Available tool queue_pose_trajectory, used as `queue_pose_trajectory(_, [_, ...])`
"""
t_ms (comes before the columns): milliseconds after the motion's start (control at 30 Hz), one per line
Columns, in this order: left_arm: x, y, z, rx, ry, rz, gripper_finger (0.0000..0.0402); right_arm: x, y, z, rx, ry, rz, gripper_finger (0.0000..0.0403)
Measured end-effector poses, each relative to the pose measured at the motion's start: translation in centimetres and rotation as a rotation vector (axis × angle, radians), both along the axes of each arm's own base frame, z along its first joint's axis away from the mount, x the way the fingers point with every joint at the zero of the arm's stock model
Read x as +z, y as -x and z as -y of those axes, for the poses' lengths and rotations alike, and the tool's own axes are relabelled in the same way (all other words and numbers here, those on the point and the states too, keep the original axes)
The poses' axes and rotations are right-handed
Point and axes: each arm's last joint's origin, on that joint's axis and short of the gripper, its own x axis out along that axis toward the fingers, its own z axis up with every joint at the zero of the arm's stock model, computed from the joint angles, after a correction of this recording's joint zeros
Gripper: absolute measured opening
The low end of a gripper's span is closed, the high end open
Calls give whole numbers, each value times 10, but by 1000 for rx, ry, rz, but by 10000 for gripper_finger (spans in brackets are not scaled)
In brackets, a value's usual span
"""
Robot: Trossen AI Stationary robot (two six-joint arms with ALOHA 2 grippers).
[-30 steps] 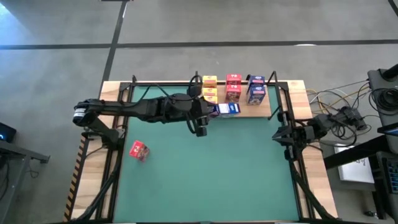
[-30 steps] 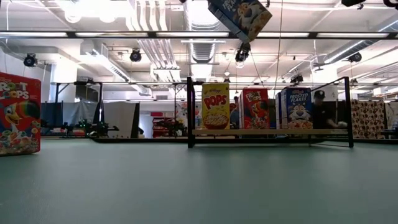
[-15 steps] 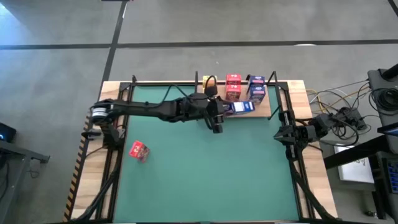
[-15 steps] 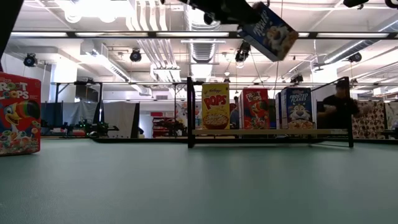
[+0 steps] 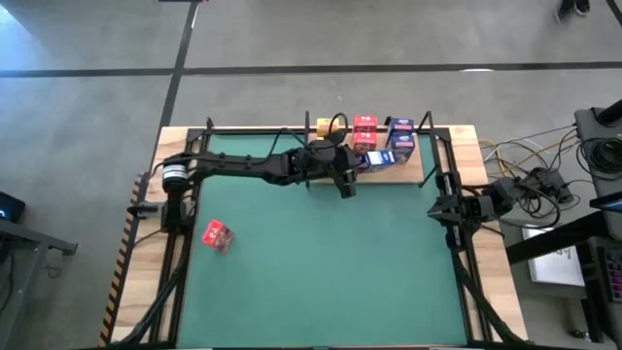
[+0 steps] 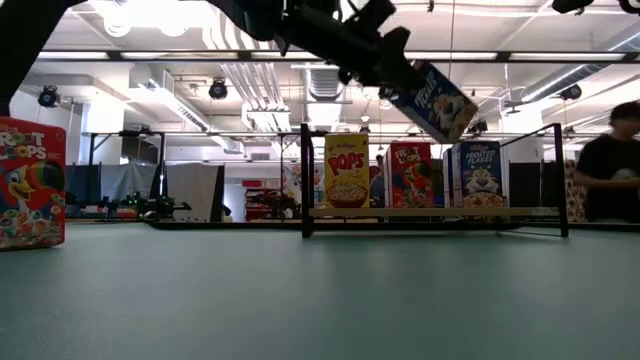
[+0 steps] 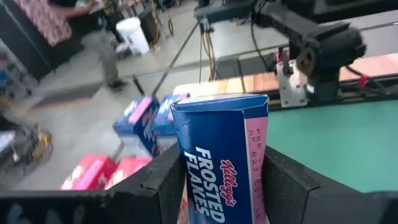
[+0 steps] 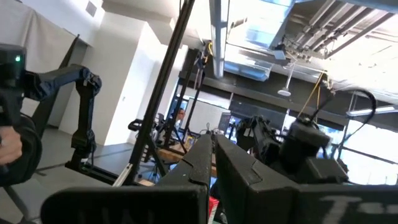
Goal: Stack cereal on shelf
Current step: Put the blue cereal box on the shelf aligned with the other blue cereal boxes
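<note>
Now the left gripper (image 6: 400, 72) jaws pinch a tilted blue cereal box (image 6: 434, 101); lowering askew could topple shelf (image 6: 430, 212) boxes below

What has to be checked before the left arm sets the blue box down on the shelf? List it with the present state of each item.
1. Left gripper shut on the blue Frosted Flakes box: ok.
2. Box upright for placing: not ok, it hangs tilted in the low view.
3. Box over the shelf: ok in the high view; it is above the standing boxes.
4. Free spot on the board under the box: cannot tell.
5. Right gripper parked at the table's right edge, shut, away from the shelf: ok.
6. Red box left on the mat: not ok, not yet shelved.
</note>
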Motion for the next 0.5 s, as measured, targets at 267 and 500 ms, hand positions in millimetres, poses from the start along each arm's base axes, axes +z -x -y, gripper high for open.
queue_pose_trajectory(267, [-18, 1, -4, 12, 38, -117, 158, 0, 0, 0, 1, -3, -2, 12])
queue_pose_trajectory(500, [-22, 5, -14, 9, 69, -218, 158, 0, 1, 0, 1, -3, -1, 12])
